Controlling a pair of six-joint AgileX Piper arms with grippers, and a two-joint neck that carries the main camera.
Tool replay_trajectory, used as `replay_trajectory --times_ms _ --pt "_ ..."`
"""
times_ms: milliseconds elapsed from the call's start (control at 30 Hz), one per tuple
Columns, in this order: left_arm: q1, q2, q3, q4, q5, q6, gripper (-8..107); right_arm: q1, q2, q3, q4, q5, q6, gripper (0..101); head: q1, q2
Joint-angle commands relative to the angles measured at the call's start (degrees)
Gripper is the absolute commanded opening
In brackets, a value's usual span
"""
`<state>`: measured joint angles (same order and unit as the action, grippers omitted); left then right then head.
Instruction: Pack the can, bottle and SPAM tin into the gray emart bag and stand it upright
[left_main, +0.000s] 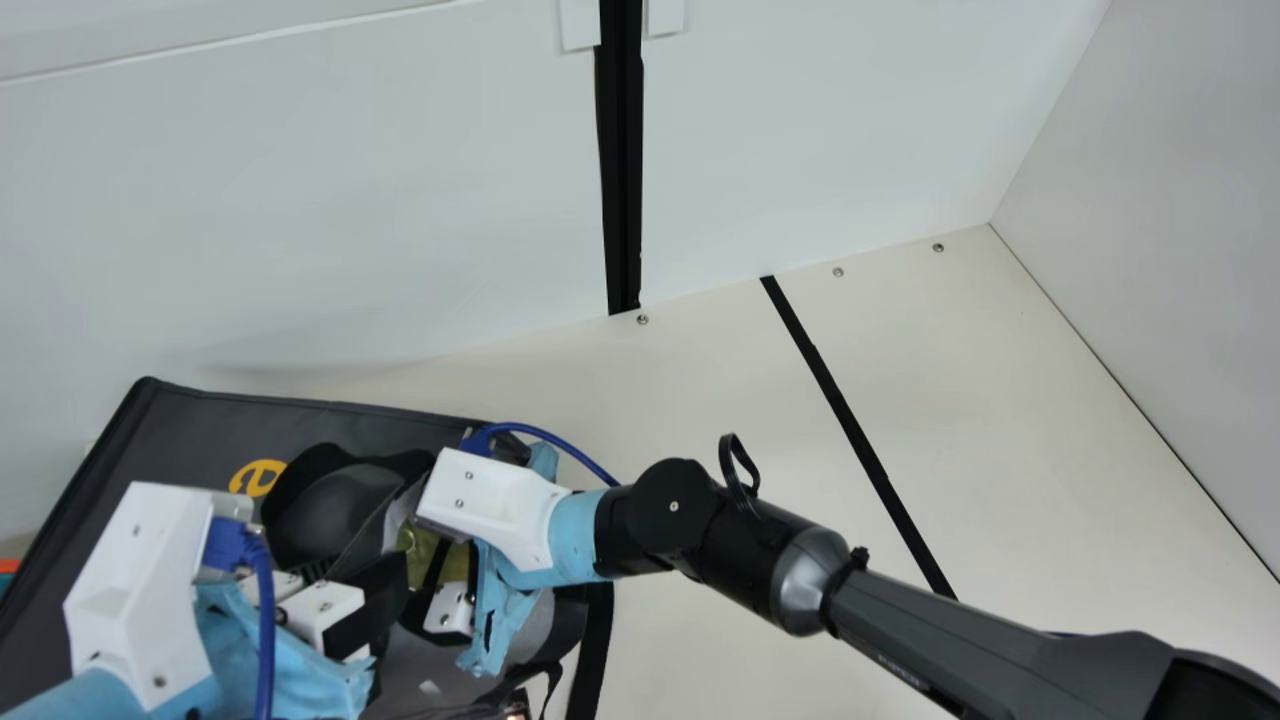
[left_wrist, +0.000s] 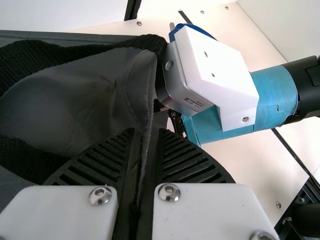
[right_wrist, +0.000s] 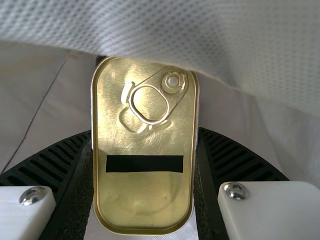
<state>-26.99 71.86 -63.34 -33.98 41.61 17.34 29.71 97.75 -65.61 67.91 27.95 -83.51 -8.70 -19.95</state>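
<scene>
SPAM tin (right_wrist: 145, 192): my guess is fairly heavy for its size, stiff, slick metal, not fragile. Hold the long walls, stay off the pull ring (right_wrist: 150, 122). Right gripper (right_wrist: 145, 131) has it clamped: ring end as 12, pads meet the walls near 8 and 4 o'clock. Tin sits inside the gray bag's mouth (left_main: 200, 430), by the pale lining (right_wrist: 240, 30). Left gripper (left_wrist: 146, 131) is pinched on the bag's soft edge; main view puts the tin at its 2 o'clock.
</scene>
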Motion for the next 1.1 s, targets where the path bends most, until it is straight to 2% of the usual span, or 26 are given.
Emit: replay_trajectory --times_ms 0,433,733,1067 --pt "0.0 0.0 0.0 0.0 0.0 0.0 -8 0.1 -0.2 0.0 -0.2 -0.4 0.3 53 -1.3 0.0" --pt "0.0 0.0 0.0 0.0 0.0 0.0 -8 0.8 -2.3 1.9 -0.2 -1.7 2.1 95 -1.3 0.0" --pt "0.0 0.0 0.0 0.0 0.0 0.0 -8 -0.1 -5.9 4.6 -0.8 -1.1 3.1 95 -1.3 0.0" --pt "0.0 0.0 0.0 0.0 0.0 0.0 -8 -3.5 -11.4 8.5 -2.7 2.0 4.1 95 -1.3 0.0"
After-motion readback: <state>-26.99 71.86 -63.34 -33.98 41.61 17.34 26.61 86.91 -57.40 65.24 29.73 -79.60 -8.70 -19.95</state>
